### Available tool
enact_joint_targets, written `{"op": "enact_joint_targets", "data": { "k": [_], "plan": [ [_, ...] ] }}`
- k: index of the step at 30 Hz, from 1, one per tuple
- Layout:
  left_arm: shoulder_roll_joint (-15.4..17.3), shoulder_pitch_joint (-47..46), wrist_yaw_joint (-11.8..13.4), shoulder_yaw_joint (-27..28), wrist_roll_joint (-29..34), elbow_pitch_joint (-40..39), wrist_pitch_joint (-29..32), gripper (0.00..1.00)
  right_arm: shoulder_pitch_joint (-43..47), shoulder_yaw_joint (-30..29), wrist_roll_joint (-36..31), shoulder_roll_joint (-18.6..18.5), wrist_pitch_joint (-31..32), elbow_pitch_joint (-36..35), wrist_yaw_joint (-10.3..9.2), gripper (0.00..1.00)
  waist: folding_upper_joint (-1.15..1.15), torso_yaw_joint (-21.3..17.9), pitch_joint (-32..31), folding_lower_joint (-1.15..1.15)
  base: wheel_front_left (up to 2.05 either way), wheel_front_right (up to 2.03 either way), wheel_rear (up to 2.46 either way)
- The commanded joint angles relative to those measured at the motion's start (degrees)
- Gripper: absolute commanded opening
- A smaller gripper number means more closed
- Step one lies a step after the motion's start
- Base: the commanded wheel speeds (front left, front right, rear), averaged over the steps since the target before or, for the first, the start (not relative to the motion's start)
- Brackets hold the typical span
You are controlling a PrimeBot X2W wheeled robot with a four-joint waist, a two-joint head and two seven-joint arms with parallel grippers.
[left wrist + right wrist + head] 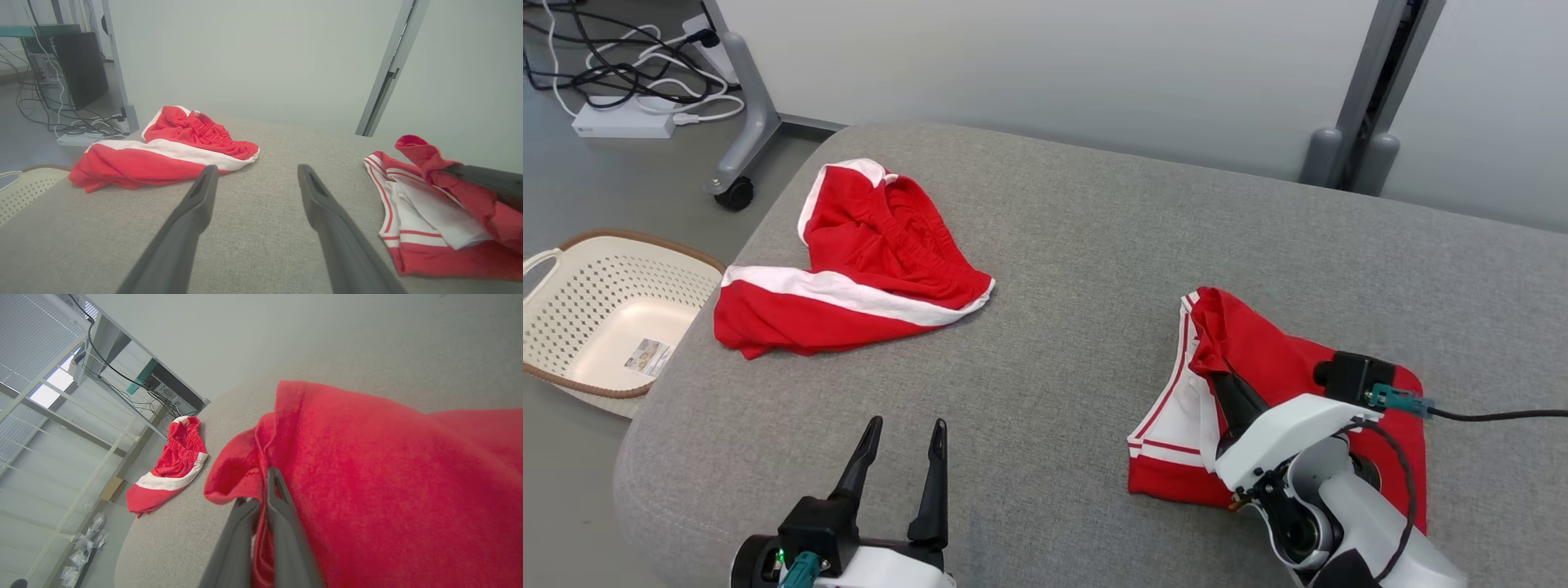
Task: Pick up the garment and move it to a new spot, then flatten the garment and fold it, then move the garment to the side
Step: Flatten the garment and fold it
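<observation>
A red garment [1286, 359] with white striped trim lies partly folded at the right of the grey padded surface [1078, 245]. My right gripper [1218, 374] is shut on a raised fold at its upper left edge; in the right wrist view the fingertips [273, 477] pinch red cloth [367, 477]. The left wrist view shows the same garment [425, 212] at the right, its fold lifted by the dark right finger [482, 179]. My left gripper [907, 425] stands open near the front edge, holding nothing, its tips [255, 169] apart over bare surface.
Another red garment [866, 269] with a broad white band lies bunched at the far left, also in both wrist views [163, 159] [175, 469]. A cream perforated basket [572, 269] sits on the floor beyond the left edge. Cables and a wheeled frame leg [743, 122] stand behind it.
</observation>
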Motion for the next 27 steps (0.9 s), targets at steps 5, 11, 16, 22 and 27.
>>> {"op": "enact_joint_targets", "data": {
  "k": [5,11,16,22,27],
  "plan": [
    [0.2,0.3,0.1,0.1,0.3,0.0,-0.1,1.0,-1.3,3.0,1.1,-0.3,-2.5,4.5,0.01,0.0,0.0,1.7,-0.3,0.0,0.0,0.0,0.0],
    [0.2,0.4,-0.1,0.3,0.5,0.2,-0.1,1.0,-2.2,7.0,5.4,-0.3,-4.3,6.7,0.01,0.33,0.0,2.3,-0.4,0.0,0.0,0.0,0.0],
    [0.2,0.5,0.3,0.5,0.3,0.1,-0.1,1.0,-2.5,10.1,11.0,-0.3,-5.1,6.3,0.01,1.0,0.0,2.0,-0.5,0.0,0.0,0.0,0.0],
    [0.2,0.8,0.3,0.7,0.5,0.2,-0.1,1.0,-2.6,13.2,17.5,-0.4,-4.9,1.2,0.01,1.0,0.0,-0.1,-0.6,0.0,0.0,0.0,0.0],
    [0.2,0.6,0.3,1.4,0.8,-0.2,-0.1,1.0,-4.3,12.6,17.3,-1.2,-6.6,-1.7,0.01,1.0,0.0,-4.4,-0.4,0.0,0.0,0.0,0.0]
  ]
}}
